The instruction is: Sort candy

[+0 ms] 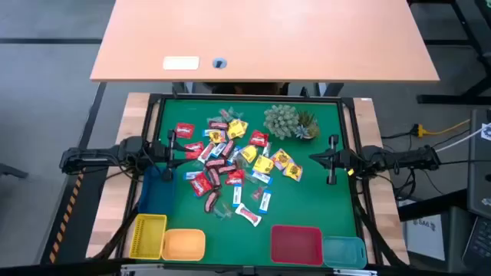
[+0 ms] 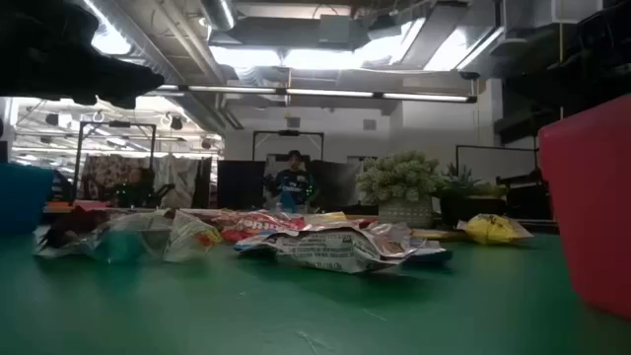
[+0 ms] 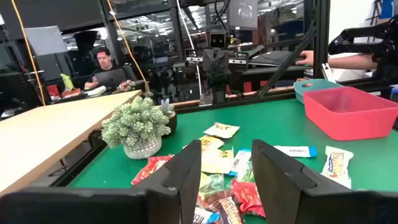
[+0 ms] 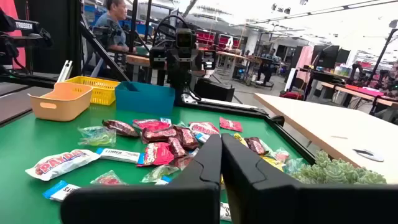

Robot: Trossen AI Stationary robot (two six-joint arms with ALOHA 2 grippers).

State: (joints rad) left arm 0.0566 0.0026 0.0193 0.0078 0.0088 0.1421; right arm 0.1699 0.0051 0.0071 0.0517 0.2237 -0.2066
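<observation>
From where I sit, nothing is sorted yet. The candy (image 1: 234, 161) lies in one loose heap on the middle of the green worktop (image 1: 322, 199), just left of the spiky plant (image 1: 288, 121). All four trays along the near edge look empty to me: the yellow tray (image 1: 148, 234), the orange tray (image 1: 184, 244), the red tray (image 1: 296, 244) and the teal tray (image 1: 344, 251). A blue bin (image 1: 156, 198) sits beyond the yellow tray on the left, and I see nothing in it either. So the whole job is left.

My left claw (image 1: 170, 147) hangs at the left rim of the worktop, level with the heap, fingers parted to a moderate gap with nothing between them. My right claw (image 1: 331, 159) hangs at the right rim, fingers drawn nearly together, also empty.

The heap has no single heading; the pieces lie every way. The dark red bar (image 1: 212, 202) at the near side runs roughly near-to-far. The white-and-red piece (image 1: 247, 215), nearest the trays, lies slanted, its long axis running from far-left to near-right. The yellow wrappers (image 1: 265, 163) look squarish, with no clear long axis.
</observation>
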